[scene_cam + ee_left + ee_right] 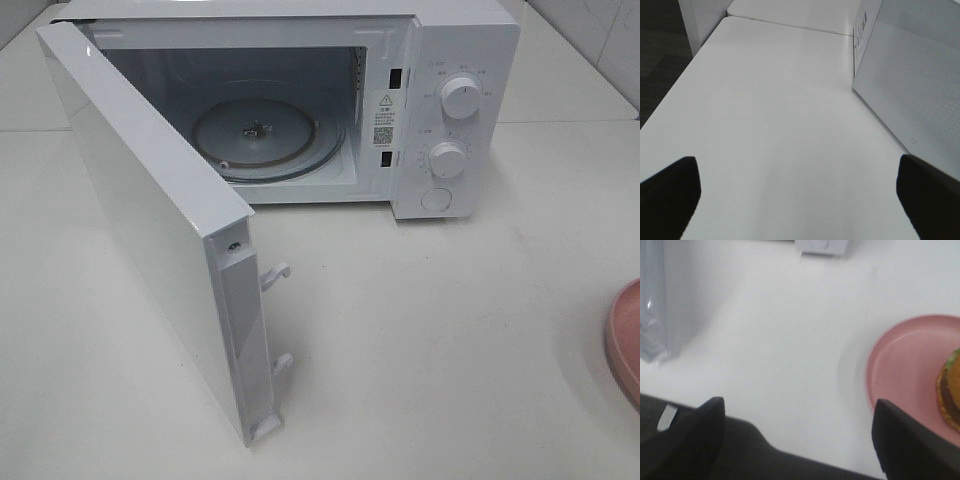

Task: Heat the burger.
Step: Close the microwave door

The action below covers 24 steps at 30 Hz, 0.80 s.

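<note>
We list: round golden-bun burger (pixel 950 390) on pink round plate (pixel 900 370); white microwave (pixel 450 110) door wide open; left end effector (pixel 795 192) and right end effector (pixel 797 432) both spread, empty.

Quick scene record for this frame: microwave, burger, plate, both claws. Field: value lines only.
microwave: on white table, door swung wide open
turntable: bare, nothing loaded
burger: on pink plate, only its edge in the right wrist view
plate location: right edge of the high view, outside the microwave
left claw: open, empty, over bare table beside the door
right claw: open, empty, near the plate
task state: burger not yet picked up
</note>
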### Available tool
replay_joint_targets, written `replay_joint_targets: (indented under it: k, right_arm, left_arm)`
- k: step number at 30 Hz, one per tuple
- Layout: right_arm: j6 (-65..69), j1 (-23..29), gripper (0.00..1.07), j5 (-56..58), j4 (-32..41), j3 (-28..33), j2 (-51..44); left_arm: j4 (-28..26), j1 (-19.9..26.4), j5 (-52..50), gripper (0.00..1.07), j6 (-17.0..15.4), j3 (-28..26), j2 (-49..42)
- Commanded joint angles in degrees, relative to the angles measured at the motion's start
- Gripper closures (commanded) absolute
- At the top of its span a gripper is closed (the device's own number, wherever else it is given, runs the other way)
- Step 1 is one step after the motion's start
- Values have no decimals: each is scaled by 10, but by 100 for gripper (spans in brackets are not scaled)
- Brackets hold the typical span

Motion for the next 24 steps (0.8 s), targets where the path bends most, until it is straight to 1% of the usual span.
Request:
replay_joint_targets:
  k: [1, 3, 4, 5, 8, 24]
  right_arm:
    - [-4, -36, 31, -7, -2, 4, -44]
    - [-5, -70, 31, -22, -2, 7, -90]
    - [-5, -70, 31, -22, -2, 7, -90]
    - [-5, -88, 31, -41, -2, 17, -116]
    - [-5, -107, 31, -54, 3, 24, -114]
    - [-5, -109, 31, -53, 2, 24, -114]
  left_arm:
    - [-1, 0, -1, 6, 0, -1, -2]
    - [-1, 0, -1, 6, 0, -1, -2]
    - [-1, 0, -1, 6, 0, -1, -2]
    - [-1, 0, -1, 6, 0, -1, -2]
    - [-2, 0, -2, 6, 0, -1, -3]
    - [-1, 0, -1, 6, 0, -1, -3]
